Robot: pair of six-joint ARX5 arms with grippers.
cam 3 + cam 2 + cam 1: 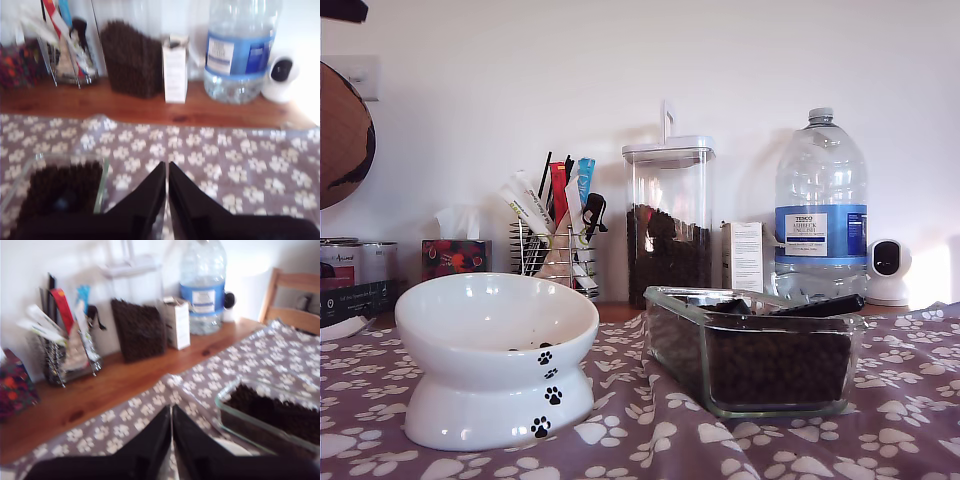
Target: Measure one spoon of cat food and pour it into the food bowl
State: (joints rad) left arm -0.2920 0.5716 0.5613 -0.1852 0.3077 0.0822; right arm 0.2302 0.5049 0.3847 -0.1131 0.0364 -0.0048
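The white food bowl (498, 345) with black paw prints stands on the paw-print cloth at the exterior view's left. Beside it, toward that view's right, a clear glass dish (665, 345) holds dark brown cat food (775, 365). The black spoon (820, 305) lies across the top of the dish. Only the dark tip of an arm shows in the exterior view, at the top left corner. My first gripper (171, 410) is shut and holds nothing, hovering over the cloth near the dish (225, 412). My second gripper (167, 166) is shut too, also holding nothing, with the dish (102, 182) close beside it.
Along the back stand a tall clear kibble container (668, 225), a large water bottle (820, 210), a small white box (745, 255), a white camera (890, 270), a wire rack of coloured sticks (555, 235), a tissue box (455, 255) and cans (360, 265). A wooden chair (295, 295) is nearby.
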